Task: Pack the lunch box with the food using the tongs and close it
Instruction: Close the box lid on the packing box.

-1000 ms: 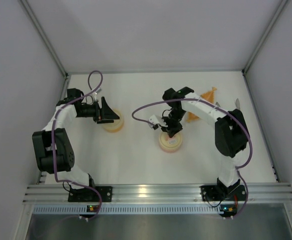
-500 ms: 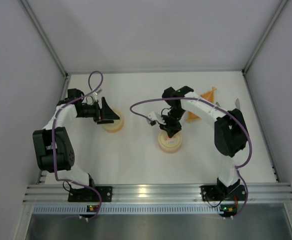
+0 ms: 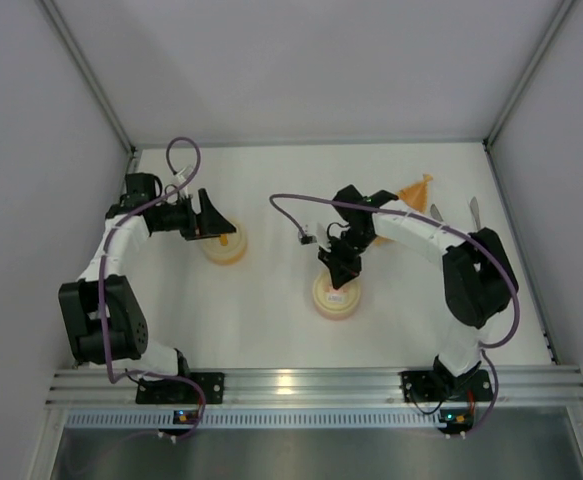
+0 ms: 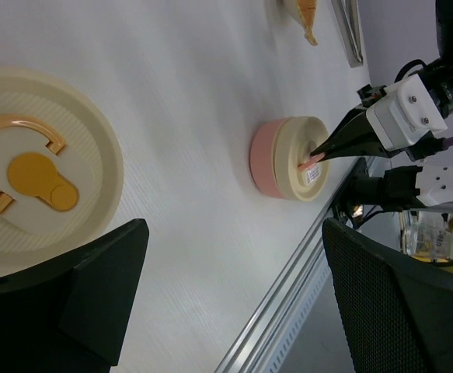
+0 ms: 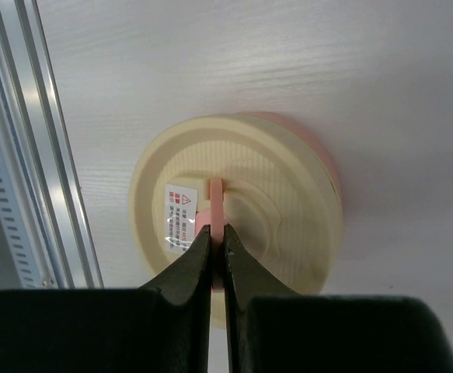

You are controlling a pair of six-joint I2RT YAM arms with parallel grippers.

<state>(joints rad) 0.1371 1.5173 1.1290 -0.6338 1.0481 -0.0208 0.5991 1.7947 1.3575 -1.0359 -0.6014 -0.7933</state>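
Pink tub (image 3: 335,302), pink tub's lid (image 5: 280,194) cream and ribbed, tab (image 5: 216,198) pink, label (image 5: 178,219) white with red marks, yellow-orange tub (image 3: 225,250), yellow tub's lid (image 4: 94,140) cream with orange marks (image 4: 41,171), dish (image 3: 416,187) orange, tongs (image 3: 474,210) silver, table (image 3: 261,320) white, faint grain, cables (image 3: 184,148) purple.

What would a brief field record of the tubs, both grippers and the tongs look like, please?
pink tub: lid on
right gripper: shut on the pink tab of that lid
yellow tub: also lidded
left gripper: open, empty, by the yellow tub
tongs: lying loose, in neither gripper
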